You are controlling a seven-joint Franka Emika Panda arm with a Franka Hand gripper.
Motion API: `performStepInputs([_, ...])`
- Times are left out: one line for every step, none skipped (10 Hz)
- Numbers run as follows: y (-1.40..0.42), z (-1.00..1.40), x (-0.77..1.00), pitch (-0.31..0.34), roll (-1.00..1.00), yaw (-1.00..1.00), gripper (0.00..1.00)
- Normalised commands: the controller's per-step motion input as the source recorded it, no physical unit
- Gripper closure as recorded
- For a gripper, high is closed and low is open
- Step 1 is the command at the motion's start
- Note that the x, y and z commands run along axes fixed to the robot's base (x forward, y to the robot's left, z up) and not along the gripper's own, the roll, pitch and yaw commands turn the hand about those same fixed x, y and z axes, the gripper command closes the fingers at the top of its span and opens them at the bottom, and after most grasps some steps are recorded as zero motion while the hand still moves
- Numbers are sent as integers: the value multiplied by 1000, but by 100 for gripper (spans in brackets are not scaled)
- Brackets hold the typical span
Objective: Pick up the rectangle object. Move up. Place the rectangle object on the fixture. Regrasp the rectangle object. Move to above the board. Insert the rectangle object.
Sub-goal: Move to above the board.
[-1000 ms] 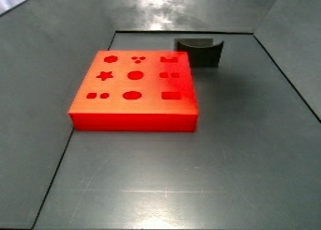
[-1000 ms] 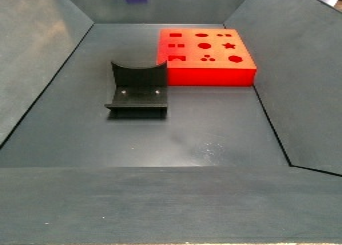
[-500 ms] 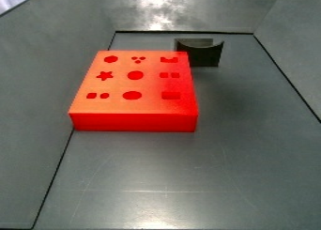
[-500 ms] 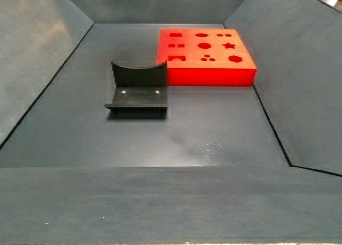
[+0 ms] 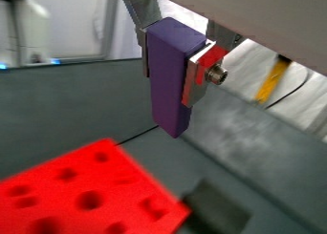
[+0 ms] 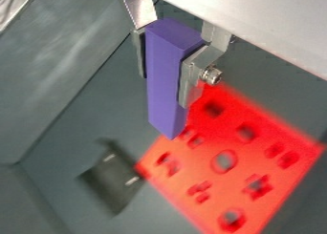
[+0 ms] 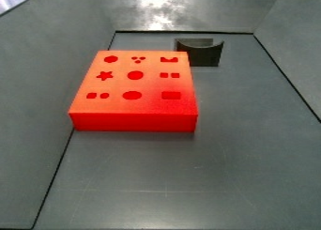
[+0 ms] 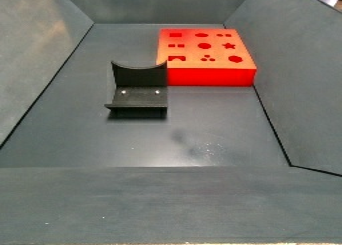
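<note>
My gripper is shut on the purple rectangle object, which hangs lengthwise between the silver fingers; both wrist views show it. It is held high above the floor. Below it lie the orange-red board with its dark cutouts and the dark fixture. Both side views show the board and the fixture on the floor. The gripper and the rectangle object are out of view in both side views.
The grey floor is ringed by sloping dark walls. A yellow strip and a black cable show behind the gripper in a wrist view.
One second ago the purple rectangle object showed at the upper edge of a side view; it has since risen out of that view. Board and fixture have not moved.
</note>
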Motion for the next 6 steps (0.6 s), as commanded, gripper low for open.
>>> performStepInputs([-893, 243, -563, -1, -1000, 14, 100])
performStepInputs([-488, 141, -358, -17, -1000, 18, 100])
performStepInputs([-322, 90, -264, -25, -1000, 12, 100])
performStepInputs([-131, 40, -149, -33, -867, 6, 100])
performStepInputs([-91, 34, -121, -37, -712, 6, 100])
performStepInputs([-22, 10, -79, -43, -368, 0, 100])
